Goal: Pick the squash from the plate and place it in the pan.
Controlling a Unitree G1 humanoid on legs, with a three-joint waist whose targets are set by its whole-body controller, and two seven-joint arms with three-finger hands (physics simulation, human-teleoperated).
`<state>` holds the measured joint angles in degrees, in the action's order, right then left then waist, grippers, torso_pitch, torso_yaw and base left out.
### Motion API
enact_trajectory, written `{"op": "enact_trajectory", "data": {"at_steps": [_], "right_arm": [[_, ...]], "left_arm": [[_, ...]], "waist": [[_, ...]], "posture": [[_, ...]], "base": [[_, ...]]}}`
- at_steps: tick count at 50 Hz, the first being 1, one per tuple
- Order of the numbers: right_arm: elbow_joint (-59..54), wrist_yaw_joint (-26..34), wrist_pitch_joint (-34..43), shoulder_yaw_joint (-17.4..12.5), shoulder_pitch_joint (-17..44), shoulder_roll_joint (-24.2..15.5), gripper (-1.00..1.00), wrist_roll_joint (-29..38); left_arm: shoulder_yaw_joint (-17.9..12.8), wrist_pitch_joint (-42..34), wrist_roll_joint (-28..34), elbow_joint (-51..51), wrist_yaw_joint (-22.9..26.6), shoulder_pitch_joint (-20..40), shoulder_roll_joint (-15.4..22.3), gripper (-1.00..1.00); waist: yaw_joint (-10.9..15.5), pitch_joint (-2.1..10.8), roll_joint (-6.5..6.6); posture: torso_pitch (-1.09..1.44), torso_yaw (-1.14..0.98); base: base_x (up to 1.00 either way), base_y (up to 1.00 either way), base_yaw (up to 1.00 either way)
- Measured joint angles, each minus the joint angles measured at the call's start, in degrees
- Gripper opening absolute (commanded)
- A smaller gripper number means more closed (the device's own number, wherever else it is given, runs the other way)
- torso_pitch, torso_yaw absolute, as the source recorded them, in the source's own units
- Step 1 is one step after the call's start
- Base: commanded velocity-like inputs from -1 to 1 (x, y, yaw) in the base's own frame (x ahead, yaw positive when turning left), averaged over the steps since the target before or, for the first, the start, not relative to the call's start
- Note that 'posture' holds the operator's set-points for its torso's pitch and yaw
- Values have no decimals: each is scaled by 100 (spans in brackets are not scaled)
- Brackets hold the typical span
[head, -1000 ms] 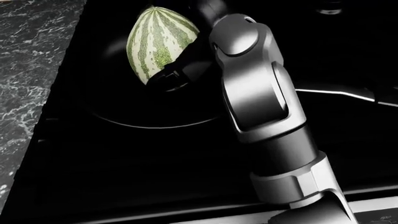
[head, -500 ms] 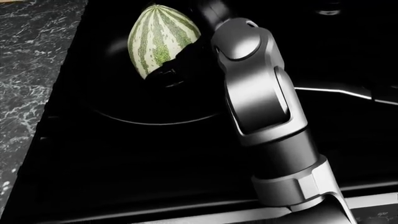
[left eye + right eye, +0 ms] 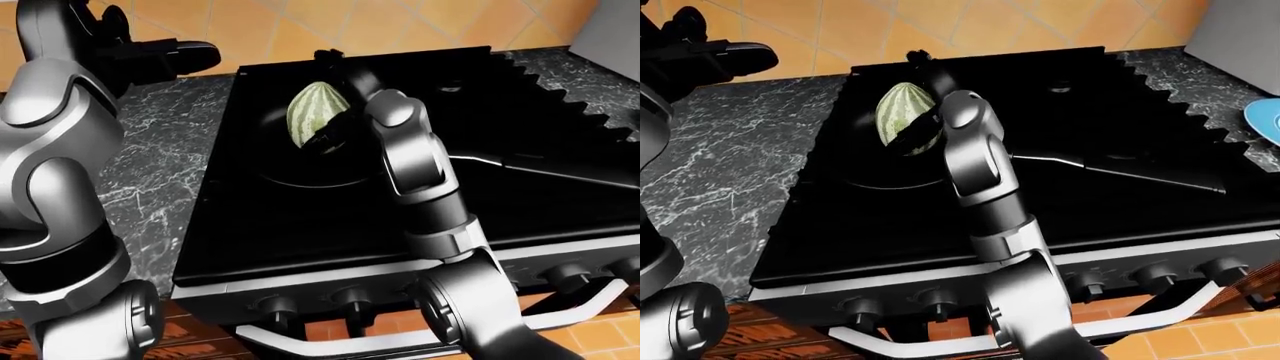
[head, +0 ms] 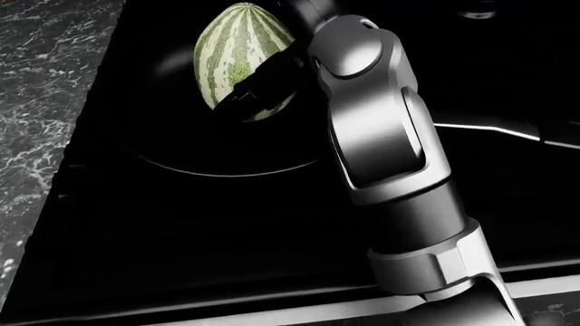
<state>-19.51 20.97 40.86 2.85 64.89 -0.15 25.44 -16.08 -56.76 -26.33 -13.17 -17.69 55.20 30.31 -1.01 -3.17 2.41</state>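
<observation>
The right hand (image 4: 258,92) is gripping the squash (image 4: 237,51) over the pan (image 3: 300,161) near the stove's (image 3: 300,240) upper left corner, its long axis standing nearly upright, while open stovetop is lying toward the lower edge

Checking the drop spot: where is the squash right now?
In the left-eye view the striped squash sits upper centre, gripped by the right hand over the black pan on the stove.

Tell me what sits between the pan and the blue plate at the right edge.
In the right-eye view, between the pan and the blue plate lie the pan's long handle and black stovetop, plus a strip of marble counter; nothing else.
</observation>
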Motion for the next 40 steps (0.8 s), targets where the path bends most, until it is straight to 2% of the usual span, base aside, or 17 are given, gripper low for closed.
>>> {"op": "enact_trajectory", "data": {"at_steps": [16,40], "right_arm": [[61,-34,102,-71,164,-39,100,-85],[144,-149,674,-327,1207,-561,100,-427]], "left_arm": [[17,-8,-9,-14,1,-15,-12,100],[15,-49,-25,-38,-16,23,-22,100]], "waist": [[1,2,-5],[-13,-53,-16]], "posture": [[0,0],[0,0]], "base": [[0,0,0],[0,0,0]]}}
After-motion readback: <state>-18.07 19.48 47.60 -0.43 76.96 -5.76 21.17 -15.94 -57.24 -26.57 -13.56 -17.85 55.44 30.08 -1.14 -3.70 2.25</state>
